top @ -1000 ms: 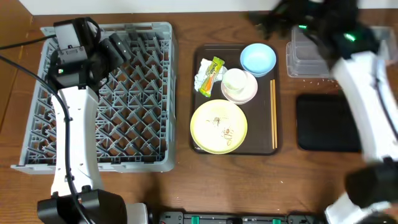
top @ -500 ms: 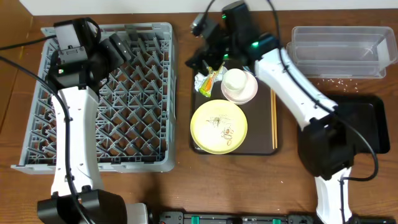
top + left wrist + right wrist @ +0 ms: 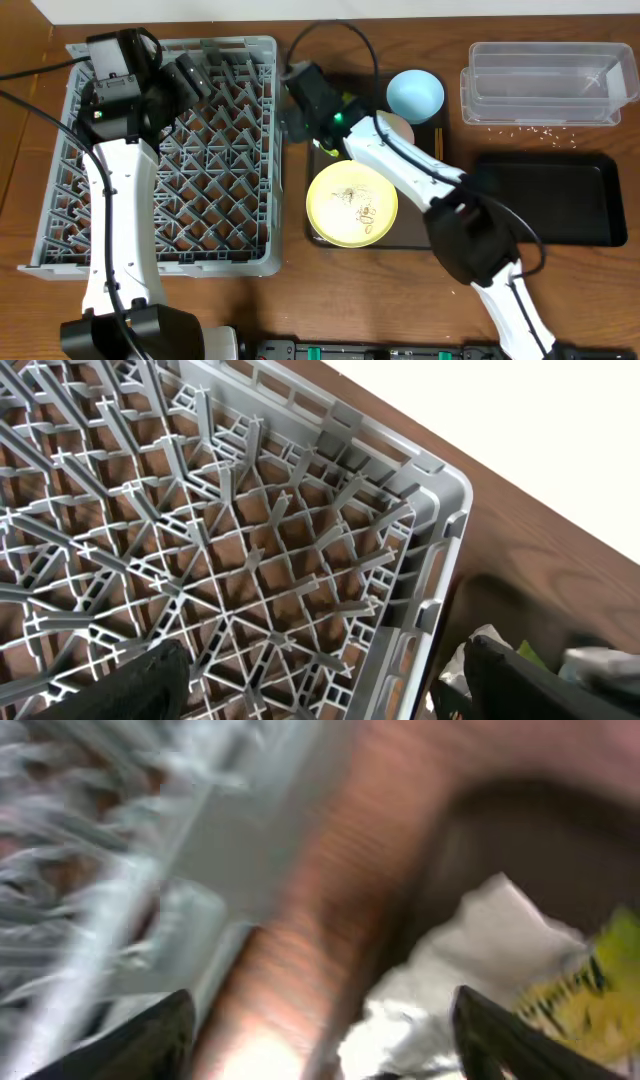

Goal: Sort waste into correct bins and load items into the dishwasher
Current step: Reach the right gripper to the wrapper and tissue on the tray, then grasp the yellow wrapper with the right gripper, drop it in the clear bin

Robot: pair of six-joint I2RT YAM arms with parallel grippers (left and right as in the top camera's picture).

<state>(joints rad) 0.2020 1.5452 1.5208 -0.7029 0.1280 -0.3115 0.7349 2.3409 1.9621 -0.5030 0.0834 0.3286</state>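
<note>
Over far middle of dish rack (image 3: 440,530): left gripper (image 3: 325,685), jaws spread wide, empty. Over far left corner of serving tray (image 3: 418,232): right gripper (image 3: 320,1040), jaws apart, just above napkin (image 3: 470,960) and snack wrapper (image 3: 590,980).

Left arm (image 3: 110,200) stands by the tabletop's (image 3: 290,300) left edge, left tool (image 3: 190,75) near the far edge, fingers spread wide. Right arm (image 3: 420,175) stretches diagonally toward far-middle, right tool (image 3: 300,122) fingers apart, kinda blurry.

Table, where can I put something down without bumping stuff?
The black tray on the right is bare, and so is the wood along the front, below the dish rack and brown serving tray. The serving tray is crowded: yellow plate, blue bowl, right arm reaching over.
</note>
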